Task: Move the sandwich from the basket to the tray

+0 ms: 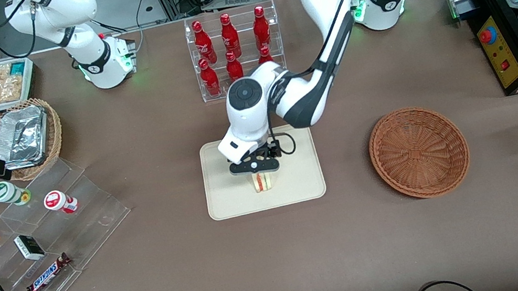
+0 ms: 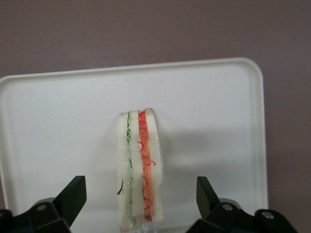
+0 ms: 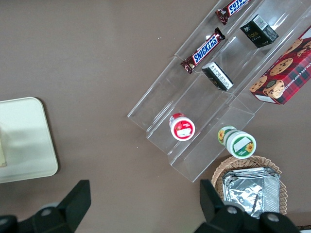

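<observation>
We take the tray (image 1: 226,202) as our landmark. Far toward the parked arm's end of the table we see a white bin (image 1: 30,79) of snack packets, and nearer the camera a light wicker basket (image 1: 55,133) holding a foil tray (image 1: 22,136). A clear stepped rack (image 1: 89,207) beside it carries two small cups, small dark boxes and two Snickers bars (image 1: 47,274).

On the tray stands the sandwich (image 1: 262,182), on edge, its red and green filling lines facing up, in the middle of the tray. The gripper (image 1: 255,168) hangs directly above it. In the wrist view its fingers (image 2: 73,196) stand spread wide, one on each side of the sandwich (image 2: 140,167), touching neither face. Bare tray (image 2: 58,126) surface surrounds the sandwich up to the low rim.

Above the tray, farther from the camera, a clear rack (image 1: 236,51) holds red bottles. Toward the working arm's end, well apart from the tray, the basket (image 1: 419,152) lies with bare brown table around it.
</observation>
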